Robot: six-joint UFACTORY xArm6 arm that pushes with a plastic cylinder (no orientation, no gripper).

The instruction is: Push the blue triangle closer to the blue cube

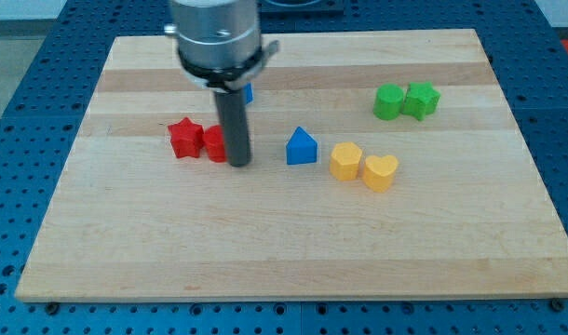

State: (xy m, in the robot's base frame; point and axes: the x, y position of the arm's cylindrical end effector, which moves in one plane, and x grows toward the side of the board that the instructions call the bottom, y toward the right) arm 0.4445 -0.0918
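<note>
The blue triangle (302, 147) sits near the middle of the wooden board (293, 242). The blue cube (249, 93) is mostly hidden behind the arm; only a small blue edge shows up and to the left of the triangle. My tip (238, 164) rests on the board to the left of the blue triangle, about a block's width away, and right beside a red block (214, 143).
A red star (183, 138) touches the red block's left side. Two yellow blocks, one rounded (346, 161) and one heart (381, 172), lie right of the triangle. Two green blocks (389, 101) (421, 100) sit at the upper right.
</note>
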